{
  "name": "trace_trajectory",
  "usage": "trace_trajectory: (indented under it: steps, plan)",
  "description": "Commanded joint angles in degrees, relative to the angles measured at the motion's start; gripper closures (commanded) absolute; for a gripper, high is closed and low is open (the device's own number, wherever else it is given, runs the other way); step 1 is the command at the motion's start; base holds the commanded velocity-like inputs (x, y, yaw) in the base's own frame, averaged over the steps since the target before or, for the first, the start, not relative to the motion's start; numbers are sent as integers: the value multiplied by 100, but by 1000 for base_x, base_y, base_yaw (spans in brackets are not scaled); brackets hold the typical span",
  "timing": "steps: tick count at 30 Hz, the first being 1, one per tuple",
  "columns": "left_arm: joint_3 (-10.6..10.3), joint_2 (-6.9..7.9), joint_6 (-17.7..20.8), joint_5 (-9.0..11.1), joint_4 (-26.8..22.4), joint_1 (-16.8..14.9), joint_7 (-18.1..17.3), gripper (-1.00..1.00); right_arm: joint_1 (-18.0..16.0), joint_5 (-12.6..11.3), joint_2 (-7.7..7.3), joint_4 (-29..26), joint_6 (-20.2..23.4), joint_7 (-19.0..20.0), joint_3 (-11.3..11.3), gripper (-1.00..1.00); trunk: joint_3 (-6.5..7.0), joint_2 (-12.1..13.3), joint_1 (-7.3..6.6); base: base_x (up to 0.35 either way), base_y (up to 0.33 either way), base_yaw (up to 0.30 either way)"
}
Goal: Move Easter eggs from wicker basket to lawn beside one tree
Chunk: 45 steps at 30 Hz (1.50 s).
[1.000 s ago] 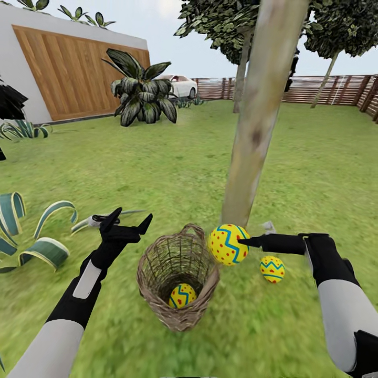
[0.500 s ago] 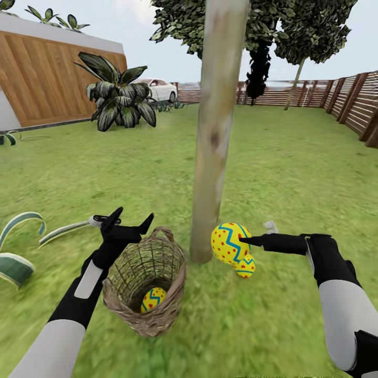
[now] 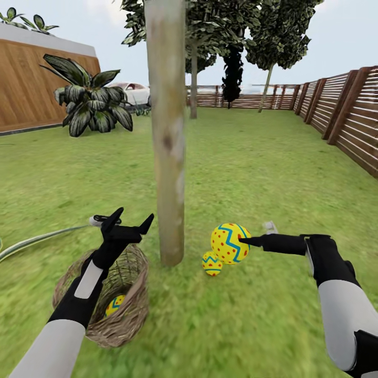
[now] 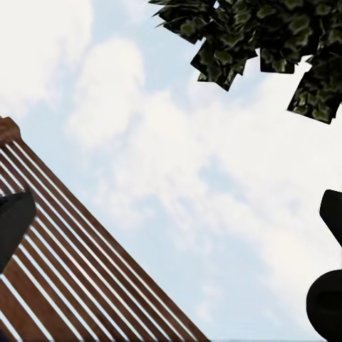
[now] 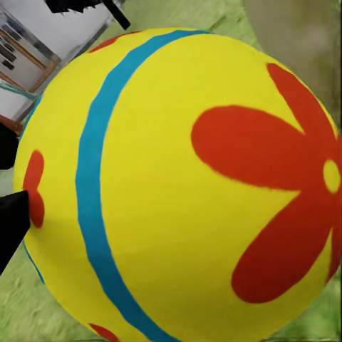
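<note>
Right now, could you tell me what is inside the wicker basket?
One egg lies at the bottom of the basket. The left arm crosses in front and covers part of the inside, so the rest cannot be seen.

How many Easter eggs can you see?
3. One egg is held in the right hand, one egg lies on the lawn by the tree, and one egg sits in the wicker basket.
</note>
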Motion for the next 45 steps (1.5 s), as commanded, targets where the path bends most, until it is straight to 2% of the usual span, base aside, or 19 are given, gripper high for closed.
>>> trace_trajectory:
  steps: [1,4,6,7,10,12,14,16,20,21,22,23,24,25,27,32,36,40,45]
  plan:
    - [-2,1,52,10,-2,-2,0,-100,-5,58,6,-5,96,9,-21,100,1,-2,-1,0,-320,-237]
    - [-2,-4,52,7,-3,-2,1,-100,-5,64,26,2,91,-88,-21,100,20,-2,-1,0,-322,-237]
    - [-2,-20,52,6,-4,-2,1,-100,-5,66,46,3,78,-443,-21,100,32,-2,-1,0,-323,-237]
    - [-2,-22,50,6,-4,-2,1,-100,-5,66,53,3,65,-740,-21,100,38,-2,-1,0,-324,-237]
    - [-2,-25,51,6,-4,-2,6,-100,-5,75,80,3,-233,-2148,-14,100,56,-2,-1,0,-327,-232]
    - [-2,-25,50,6,-4,-2,9,-100,-5,88,90,12,-331,-2931,3,100,63,-2,-1,0,-328,-154]
    - [-2,-25,48,6,-4,-2,8,-100,-5,120,219,19,-477,-3495,12,100,64,-2,-1,32,-328,-44]
    - [-3,-25,44,6,-4,-2,3,-100,7,133,366,21,-874,-3921,20,100,65,-2,-1,82,-327,-9]
    - [-2,-25,43,6,5,-2,1,-100,89,146,456,30,-1474,-4100,95,100,65,-2,-1,76,-169,-1]
    - [-2,-25,43,6,5,-2,1,-100,115,164,523,37,-1585,-4183,102,100,65,-2,-1,3,-6,0]
    - [-2,-25,43,6,5,-2,1,-100,175,215,676,43,-1739,-4536,119,100,65,-2,-1,1,-2,0]
    - [-6,-31,43,6,5,-2,1,-100,298,609,980,147,-2212,-5651,332,100,65,-2,-1,0,0,0]
    - [-8,-33,43,6,5,-2,1,-100,337,914,1185,402,-2532,-6418,535,100,67,-2,-1,0,0,93]
    - [-7,-34,43,6,5,-2,1,-100,353,1097,1307,703,-2782,-7026,694,100,71,-2,-1,0,0,187]
    - [-4,-34,43,6,5,-2,1,-100,364,1205,1379,1028,-3074,-7571,925,100,79,-2,-1,0,0,235]
    - [-16,-62,43,4,-3,-2,1,-100,372,1226,1412,1172,-3148,-7700,1034,100,95,-2,-1,0,-1,272]
    - [-71,-360,43,-13,-4,-2,16,-100,373,1227,1472,1384,-3158,-7700,1035,100,96,-2,-1,0,-195,293]
    - [-72,-368,43,-20,-4,-2,19,-100,373,1228,1481,1558,-3196,-7708,1042,100,96,-2,-1,73,-325,295]
    - [-74,-368,43,-20,1,-2,18,-100,373,1250,1479,1953,-3625,-7891,1042,100,96,-2,-1,116,-317,295]
